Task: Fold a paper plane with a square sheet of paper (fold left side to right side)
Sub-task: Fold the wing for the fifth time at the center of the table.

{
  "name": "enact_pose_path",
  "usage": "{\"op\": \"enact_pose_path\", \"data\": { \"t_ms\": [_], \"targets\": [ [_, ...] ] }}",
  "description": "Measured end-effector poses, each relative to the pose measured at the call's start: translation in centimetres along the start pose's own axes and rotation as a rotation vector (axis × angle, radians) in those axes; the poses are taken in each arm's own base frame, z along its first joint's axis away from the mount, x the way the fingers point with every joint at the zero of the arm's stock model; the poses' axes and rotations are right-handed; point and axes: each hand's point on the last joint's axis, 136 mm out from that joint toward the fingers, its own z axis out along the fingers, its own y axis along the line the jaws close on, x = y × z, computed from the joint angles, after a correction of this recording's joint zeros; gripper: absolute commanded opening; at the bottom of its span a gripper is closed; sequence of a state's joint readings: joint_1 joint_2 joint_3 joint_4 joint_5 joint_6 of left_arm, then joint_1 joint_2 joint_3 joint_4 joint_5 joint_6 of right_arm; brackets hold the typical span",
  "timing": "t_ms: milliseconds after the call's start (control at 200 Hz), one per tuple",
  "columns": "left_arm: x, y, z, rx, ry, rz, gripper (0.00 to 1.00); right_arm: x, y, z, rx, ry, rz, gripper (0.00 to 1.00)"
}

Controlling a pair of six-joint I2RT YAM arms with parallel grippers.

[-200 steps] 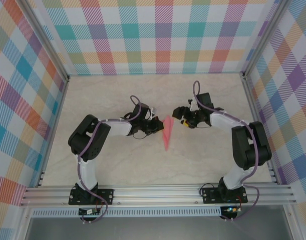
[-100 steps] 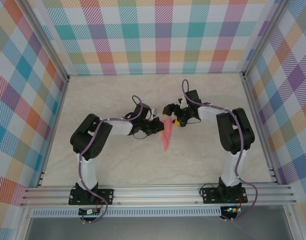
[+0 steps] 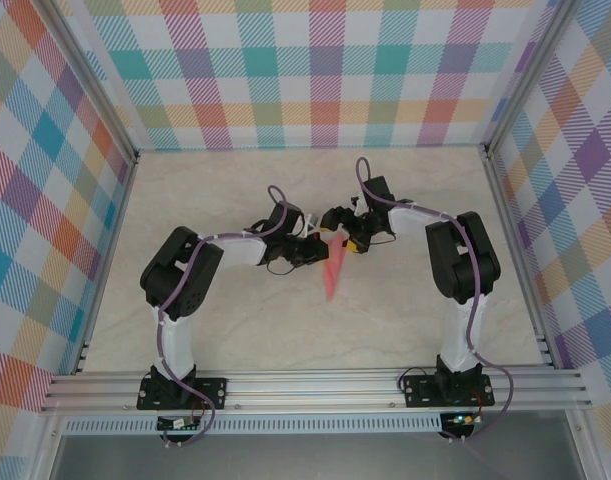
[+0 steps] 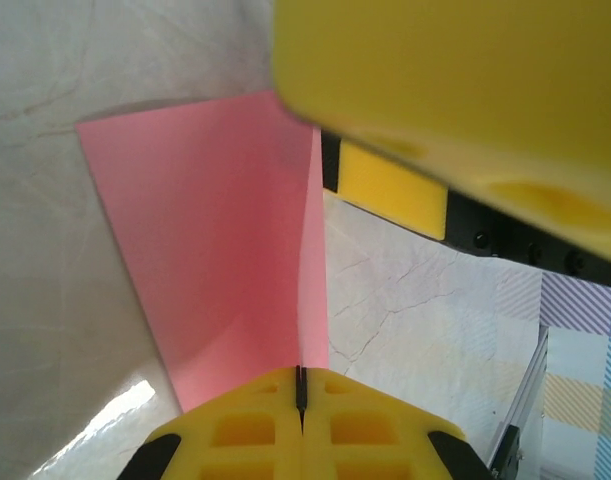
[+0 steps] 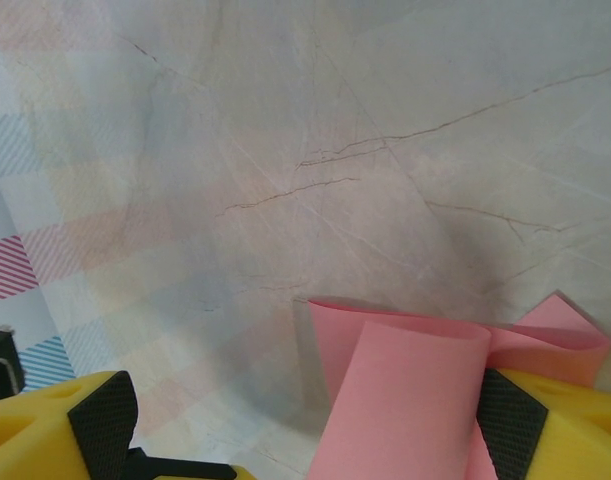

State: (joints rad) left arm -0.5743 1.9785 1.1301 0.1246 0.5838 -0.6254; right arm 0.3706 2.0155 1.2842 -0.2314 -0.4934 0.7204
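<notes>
In the middle of the pale marble-patterned tabletop point(image 3: 225, 330) lies the slim salmon-pink paper plane point(image 3: 330, 272), its point toward the near edge. Near its far, wider end the left gripper point(image 3: 313, 250), reaching in from the left, has its yellow fingers closed tight on the paper. Just beyond, the right gripper point(image 3: 337, 230) stands with jaws spread wide. A curled part of the paper touches one black pad point(image 5: 510, 425), and nothing is clamped.

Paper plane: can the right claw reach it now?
Likely yes: the right claw is open with the paper plane curling up between its fingers; the left claw, shut on the plane, leaves that edge free.
</notes>
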Motion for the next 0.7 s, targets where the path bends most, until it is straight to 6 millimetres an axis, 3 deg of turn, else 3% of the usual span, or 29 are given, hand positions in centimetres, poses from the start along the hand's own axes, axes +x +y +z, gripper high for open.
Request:
{"op": "enact_pose_path", "data": {
  "t_ms": [700],
  "targets": [
    [0.0,1.1,0.8,-0.036,0.039,0.053,0.0,0.2,0.0,0.1,0.007,0.003,-0.018,0.92]
  ]
}}
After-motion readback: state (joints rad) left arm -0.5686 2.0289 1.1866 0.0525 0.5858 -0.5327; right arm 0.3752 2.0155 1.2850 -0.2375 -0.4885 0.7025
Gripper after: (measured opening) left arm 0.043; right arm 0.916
